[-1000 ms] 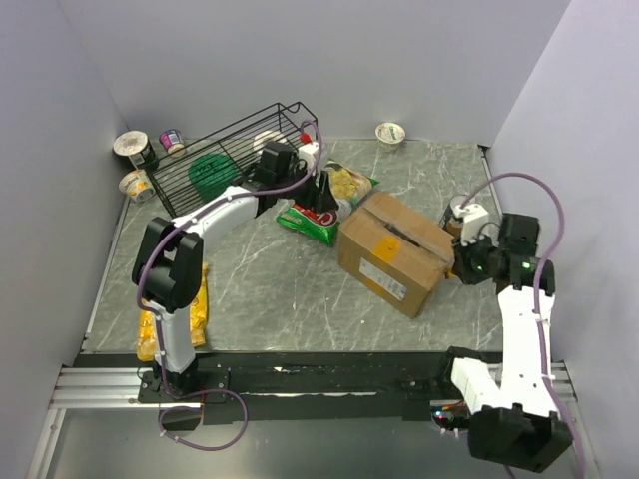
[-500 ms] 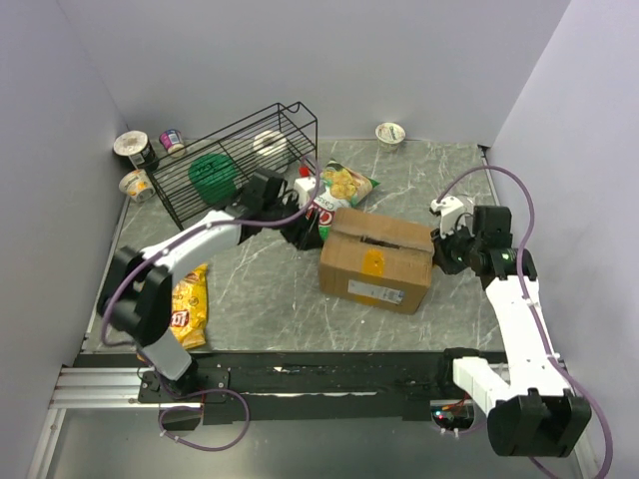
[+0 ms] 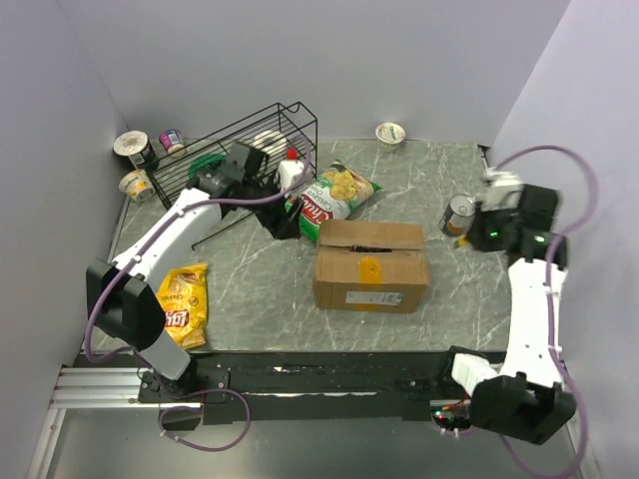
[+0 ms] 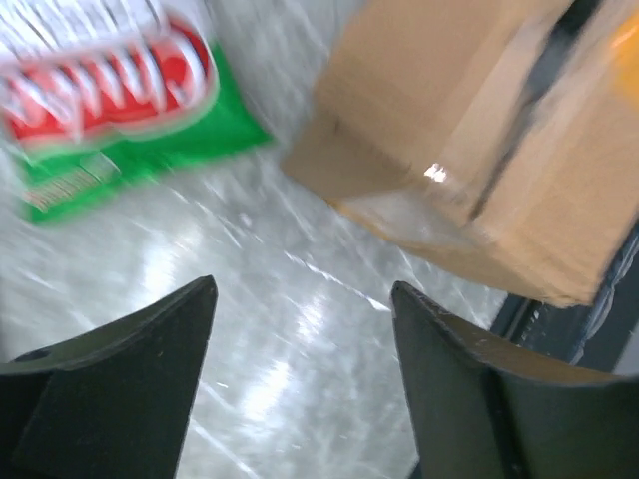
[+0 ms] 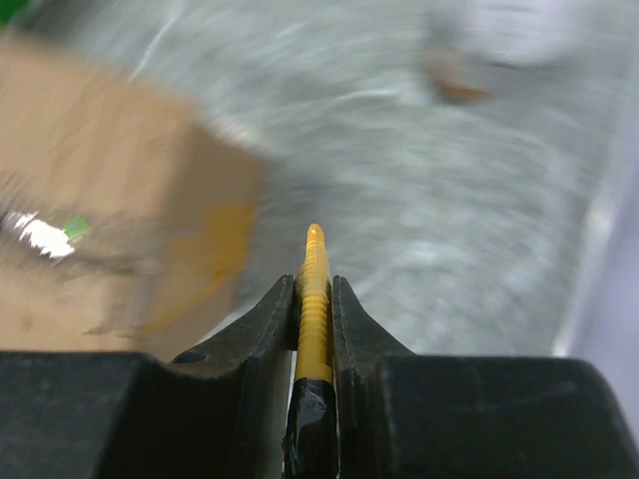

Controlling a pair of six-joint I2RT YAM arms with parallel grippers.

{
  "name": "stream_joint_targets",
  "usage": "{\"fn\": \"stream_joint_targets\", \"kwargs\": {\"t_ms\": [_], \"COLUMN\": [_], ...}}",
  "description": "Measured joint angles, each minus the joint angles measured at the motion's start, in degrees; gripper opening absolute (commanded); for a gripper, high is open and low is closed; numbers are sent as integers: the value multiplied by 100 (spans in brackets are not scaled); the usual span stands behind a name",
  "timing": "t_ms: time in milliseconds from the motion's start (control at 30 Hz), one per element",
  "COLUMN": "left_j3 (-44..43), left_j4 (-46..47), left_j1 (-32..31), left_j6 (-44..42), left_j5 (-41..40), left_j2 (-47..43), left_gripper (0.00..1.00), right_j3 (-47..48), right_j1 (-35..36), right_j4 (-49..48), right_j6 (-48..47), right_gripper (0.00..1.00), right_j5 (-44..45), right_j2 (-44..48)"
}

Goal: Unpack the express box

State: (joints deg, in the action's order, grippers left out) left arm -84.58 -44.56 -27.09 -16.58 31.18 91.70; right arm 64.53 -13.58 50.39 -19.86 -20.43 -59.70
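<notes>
Express box (image 3: 371, 269) mid-worktop. Left hand (image 4: 302, 289) apart, empty, at its 10 o'clock; right hand (image 5: 315, 284) clamped on thin yellow tool (image 5: 315, 329) at 3 o'clock. Unbraced, likely to skid under any poke.

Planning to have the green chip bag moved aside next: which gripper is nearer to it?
Left. The left gripper hangs open right beside the green chip bag; the right gripper, shut on a yellow tool, is beyond the express box, near the right wall.

Express box (image 4: 479, 170) blurred, cropped at rt edge in L wrist view; green chip bag (image 4: 110, 105) smeared too.
</notes>
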Motion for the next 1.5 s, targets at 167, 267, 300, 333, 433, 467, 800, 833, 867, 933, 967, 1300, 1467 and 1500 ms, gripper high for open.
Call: {"fn": "stream_joint_targets", "kwargs": {"t_ms": [167, 267, 300, 333, 433, 467, 800, 833, 867, 933, 967, 1300, 1467, 1500], "left_j3": [-813, -1086, -1266, -1471, -2225, -2404, -3134, -3112, -3101, -3099, -3099, -2745, -2391, -2323], "left_j4": [376, 828, 940, 981, 1285, 1368, 1786, 1853, 1921, 2074, 2140, 2566, 2577, 2581], "left_j1": [-33, -219, -330, -420, -719, -787, -780, -782, -785, -796, -798, -632, -520, -501], "left_j6": [-39, 225, 278, 313, 487, 570, 1340, 1440, 1530, 1641, 1679, 1932, 1912, 1897], "left_j5": [437, 579, 608, 619, 713, 745, 1233, 1285, 1353, 1451, 1480, 1445, 1141, 1095], "left_j2": [-13, 142, 315, 479, 1263, 1528, 3014, 3021, 3021, 3021, 3021, 2793, 2424, 2330], "left_gripper": [86, 84, 84, 83, 83, 83, 83, 83, 82, 82, 82, 82, 82, 82], "right_j3": [595, 586, 520, 431, -125, -348, -1215, -1215, -1207, -1182, -1156, -1528, -2507, -2601], "right_j1": [-1508, -1928, -2035, -2114, -2212, -2201, -2319, -2352, -2420, -2533, -2573, -1458, 96, 249], "right_j4": [39, 66, 39, 2, -299, -398, -1268, -1276, -1259, -1228, -1191, -1381, -1829, -1921], "right_j6": [730, 1123, 1204, 1292, 1460, 1519, 2041, 2041, 2041, 1969, 1906, 1290, 1362, 1362], "right_gripper": [0, 0, 0, 0, 0, 0, 0, 0, 0, 0, 0, 0, 0, 0], "right_j5": [-640, -1338, -1609, -1878, -2736, -3014, -4059, -4044, -3993, -3810, -3635, -1375, 435, 699], "right_j2": [238, 435, 511, 579, 765, 763, 483, 476, 450, 409, 382, 367, 1156, 1263]}}
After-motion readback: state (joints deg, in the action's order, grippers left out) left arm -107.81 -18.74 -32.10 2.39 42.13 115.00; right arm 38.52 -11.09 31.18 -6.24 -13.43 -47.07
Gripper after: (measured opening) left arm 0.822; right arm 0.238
